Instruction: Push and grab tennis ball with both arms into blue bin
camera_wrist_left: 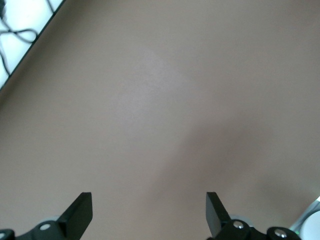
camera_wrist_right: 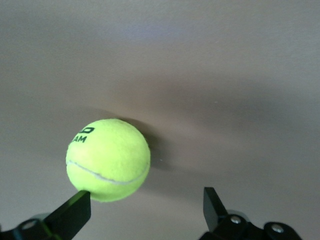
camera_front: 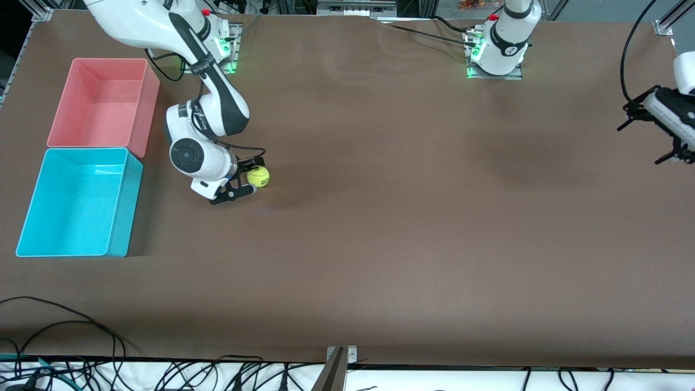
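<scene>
The tennis ball lies on the brown table, a little toward the middle from the blue bin. My right gripper is low at the ball, open, its fingers either side of the ball's near edge. In the right wrist view the ball sits just ahead of the open gripper, touching one fingertip. My left gripper is open and empty, up over the left arm's end of the table. The left wrist view shows bare table past its gripper, and cables beyond the table's edge.
A pink bin stands against the blue bin, farther from the front camera. Both bins are empty. Cables lie along the table's edge nearest the front camera.
</scene>
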